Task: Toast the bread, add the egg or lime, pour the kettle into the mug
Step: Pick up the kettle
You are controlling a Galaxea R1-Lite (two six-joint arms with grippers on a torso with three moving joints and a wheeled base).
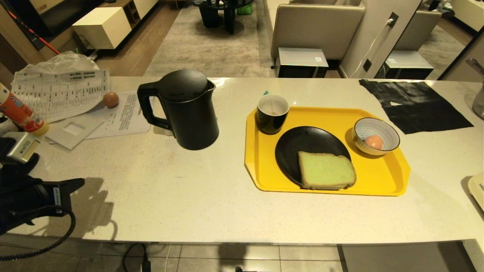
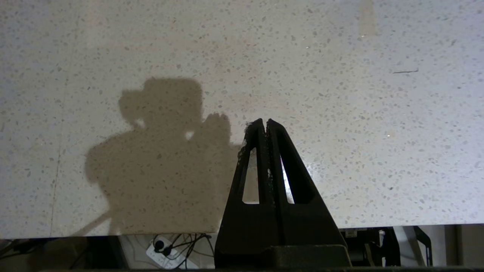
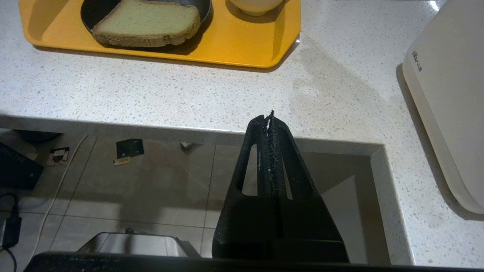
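Left end effector is pinched together, empty, over bare desk near the front-left edge; right end effector is also together, parked off the desk's front edge. Kettle stands mid-desk w/ handle facing left; mug, bread on plate, egg in bowl — all on tray. Risk: fingers must part before the handle, else they'd shove the kettle toward the mug — and it's tall, so prob. tippy.

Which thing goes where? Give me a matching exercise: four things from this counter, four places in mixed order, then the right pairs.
Things:
1. bread
2. egg in view on the right
3. mug
4. kettle

Places:
A. on the bare counter, left of the yellow tray
B. inside the striped bowl
C. on the black plate
D. at the tray's far left corner

Pairs: 1-C, 2-B, 3-D, 4-A
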